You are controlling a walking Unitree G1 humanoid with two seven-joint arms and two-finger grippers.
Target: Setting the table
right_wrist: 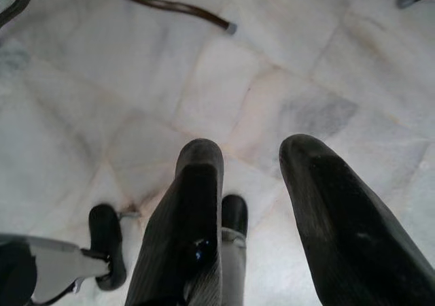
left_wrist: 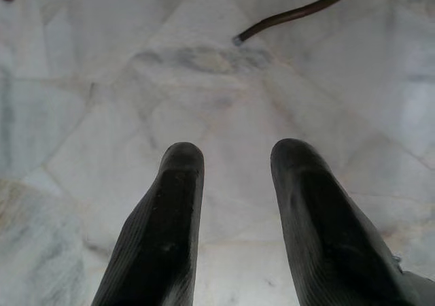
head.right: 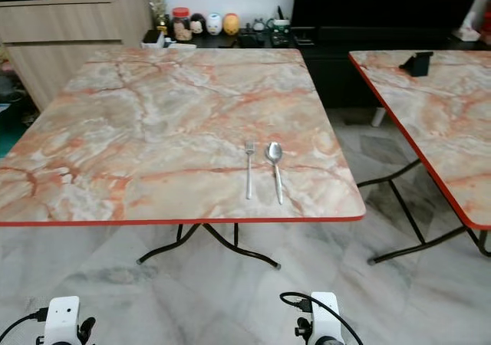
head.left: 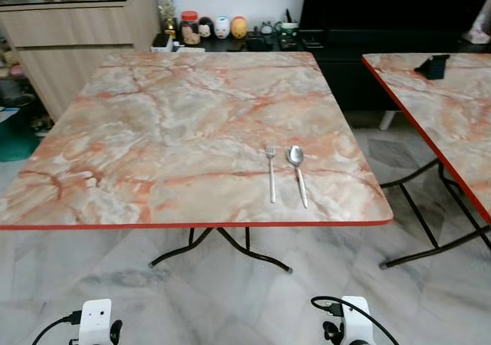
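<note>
A silver fork (head.left: 271, 173) and a silver spoon (head.left: 298, 174) lie side by side near the front right of the marble-patterned table (head.left: 153, 130), handles toward me. Both arms hang low in front of the table, their wrists at the bottom of the eye views. My left gripper (left_wrist: 234, 158) is open over the marble floor with nothing between its fingers. Over the floor too, my right gripper (right_wrist: 251, 155) is open and holds nothing.
A second marble-patterned table (head.left: 453, 115) stands to the right with a black object (head.left: 434, 66) on it. Behind are a wooden cabinet (head.left: 77, 31), a dark low unit with jars and figurines (head.left: 219, 27), and black table legs (head.left: 222, 245) on the floor.
</note>
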